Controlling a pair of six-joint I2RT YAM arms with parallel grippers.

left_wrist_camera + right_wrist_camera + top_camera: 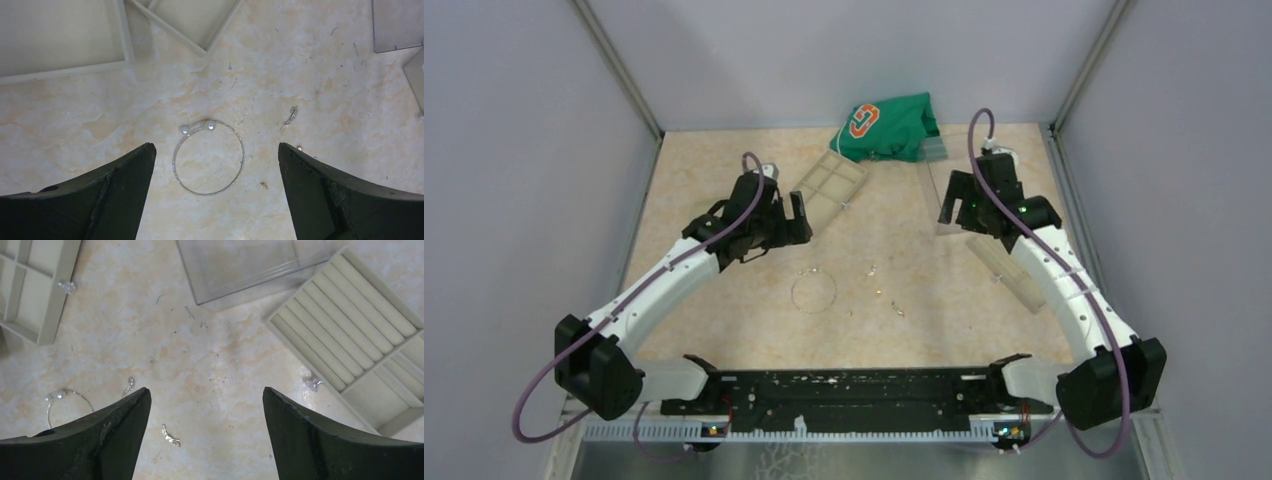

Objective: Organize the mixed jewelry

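Note:
The mixed jewelry lies loose on the marbled tabletop. A thin silvery hoop (834,292) with two pearl ends (210,125) rests mid-table. Small bits (898,309) are scattered to its right: one earring (292,115), a curved piece (170,436) and a stud (314,383) beside the ring tray. My left gripper (796,222) hovers above the hoop, open and empty, with the hoop framed between its fingers (215,145). My right gripper (954,205) hangs open and empty over bare table (206,389), with the curved piece near its left finger.
A beige compartment tray (829,185) lies at the back left, a small stud (66,286) on its rim. A ring-roll tray (345,315) and a clear lid (240,265) lie at the right. A green cloth (894,125) sits at the back wall.

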